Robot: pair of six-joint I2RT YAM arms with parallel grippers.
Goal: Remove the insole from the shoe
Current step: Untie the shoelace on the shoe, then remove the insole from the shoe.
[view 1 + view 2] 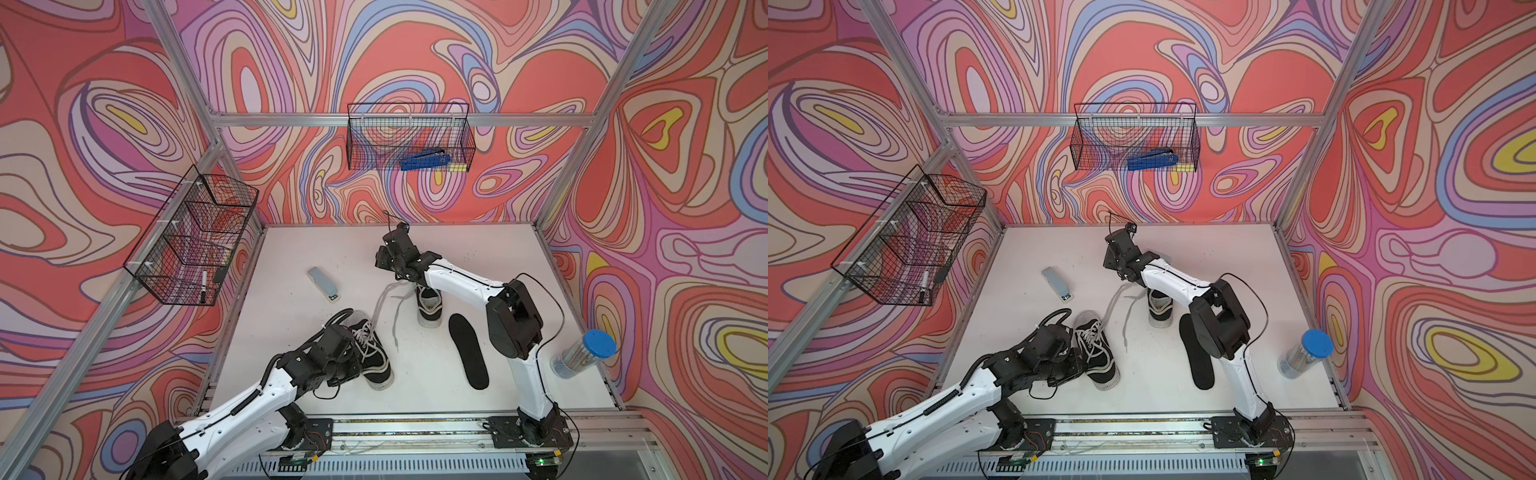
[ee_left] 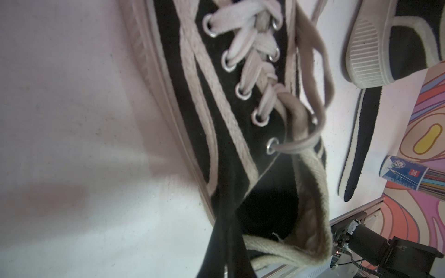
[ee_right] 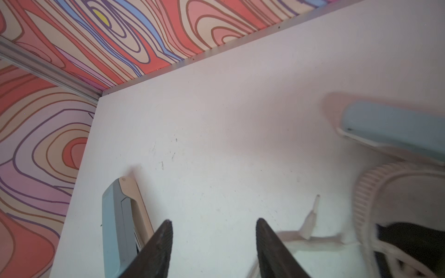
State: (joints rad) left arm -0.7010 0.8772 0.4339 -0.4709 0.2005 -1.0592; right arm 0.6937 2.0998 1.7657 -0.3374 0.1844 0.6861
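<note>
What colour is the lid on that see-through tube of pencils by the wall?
The lid is blue. It shows best in a top view.

Printed label on the tube of pencils

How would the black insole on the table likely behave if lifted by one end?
The black insole is thin and long, so it would probably droop. It looks light for its size. Its fabric-like top seems unlikely to slip.
</note>
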